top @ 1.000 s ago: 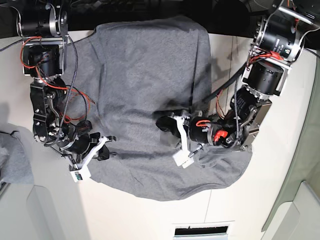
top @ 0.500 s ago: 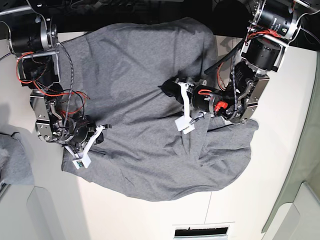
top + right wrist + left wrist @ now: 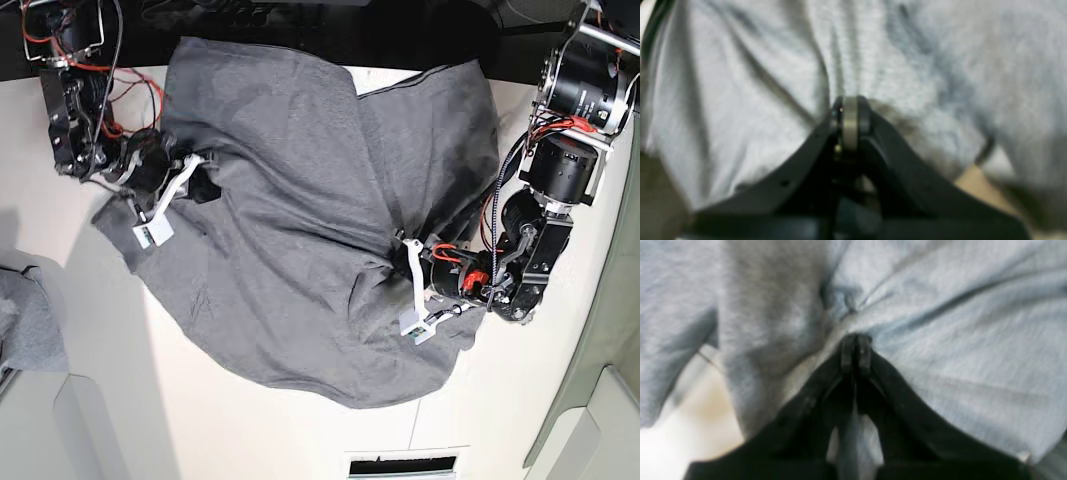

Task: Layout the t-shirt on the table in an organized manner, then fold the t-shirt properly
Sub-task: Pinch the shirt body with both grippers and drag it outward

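The t-shirt (image 3: 290, 210) lies rumpled across the white tabletop (image 3: 80, 330), soft, light and limp, so it looks best gripped at hems or seams. The left claw (image 3: 856, 353) and right claw (image 3: 850, 123) each pinch a fold of it. No containers hold anything visible.

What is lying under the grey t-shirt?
The white table shows around the t-shirt and continues beneath it. Whether anything else lies under the cloth cannot be seen; it covers that area fully.
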`<state>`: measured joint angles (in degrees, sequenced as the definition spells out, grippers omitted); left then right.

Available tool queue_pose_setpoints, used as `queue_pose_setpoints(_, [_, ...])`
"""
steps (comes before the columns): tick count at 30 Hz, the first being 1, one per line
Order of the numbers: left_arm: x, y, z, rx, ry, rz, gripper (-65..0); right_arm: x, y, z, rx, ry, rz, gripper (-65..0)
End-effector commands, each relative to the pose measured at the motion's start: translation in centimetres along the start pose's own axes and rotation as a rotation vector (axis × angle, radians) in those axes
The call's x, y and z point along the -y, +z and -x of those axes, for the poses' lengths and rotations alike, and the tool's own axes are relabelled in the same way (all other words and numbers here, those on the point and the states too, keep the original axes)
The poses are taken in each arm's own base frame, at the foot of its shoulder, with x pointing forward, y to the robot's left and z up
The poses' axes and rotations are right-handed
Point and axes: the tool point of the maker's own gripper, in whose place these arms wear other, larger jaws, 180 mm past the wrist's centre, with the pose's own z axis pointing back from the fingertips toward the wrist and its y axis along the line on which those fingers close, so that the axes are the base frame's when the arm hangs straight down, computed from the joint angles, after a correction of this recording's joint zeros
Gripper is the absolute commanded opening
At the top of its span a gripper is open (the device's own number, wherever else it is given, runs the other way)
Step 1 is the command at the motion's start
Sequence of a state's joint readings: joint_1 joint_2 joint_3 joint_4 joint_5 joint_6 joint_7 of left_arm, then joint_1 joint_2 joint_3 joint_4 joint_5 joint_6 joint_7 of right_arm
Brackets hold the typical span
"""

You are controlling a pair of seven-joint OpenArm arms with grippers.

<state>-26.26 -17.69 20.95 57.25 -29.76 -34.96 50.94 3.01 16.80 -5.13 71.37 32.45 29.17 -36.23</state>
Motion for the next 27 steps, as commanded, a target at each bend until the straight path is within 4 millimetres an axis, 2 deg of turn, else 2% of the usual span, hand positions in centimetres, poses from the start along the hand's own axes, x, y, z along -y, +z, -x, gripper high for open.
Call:
queue_pose_setpoints(1, [0.3, 0.5, -2.6, 0.064, -0.014, 0.010, -63.7, -0.7, 0.1, 0.5, -0.025, 0.028, -0.003, -65.0])
queue_pose_setpoints(4, [2.3, -0.3, -3.1, 0.061, -0.010, 0.057, -63.7, -2.6, 0.4, -0.3, 0.026, 0.071, -0.021, -65.0])
queue_pose_setpoints(7, [4.1, -0.6, -3.9, 0.079, 0.012, 0.119, -63.7, -3.4, 1.1, -2.8, 0.097, 0.113, -0.022, -65.0])
queue_pose_setpoints(11, [5.3, 0.4, -5.3, 0.143, 0.010, 0.205, -63.7, -2.6, 2.0, -6.5, 0.163, 0.153, 0.016, -65.0])
queue_pose_setpoints(14, [5.8, 2.0, -5.1, 0.152, 0.021, 0.269, -63.7, -1.2, 2.6, -9.0, 0.192, 0.186, 0.083, -65.0])
queue_pose_setpoints(17, [6.4, 3.4, -4.0, 0.141, 0.014, 0.327, -63.7, 0.7, 3.1, -11.6, 0.211, 0.213, 0.182, -65.0])
queue_pose_setpoints(21, [6.1, 4.5, -2.0, 0.127, -0.014, 0.310, -63.7, 3.4, 2.9, -14.4, 0.236, 0.218, 0.255, -65.0])
queue_pose_setpoints(24, [5.6, 5.0, 0.2, 0.099, -0.021, 0.288, -63.7, 5.3, 2.2, -15.6, 0.241, 0.174, 0.267, -65.0])
queue_pose_setpoints(27, [4.6, 5.4, 3.3, 0.051, 0.003, 0.264, -63.7, 6.8, 1.6, -16.0, 0.231, 0.134, 0.275, -65.0])
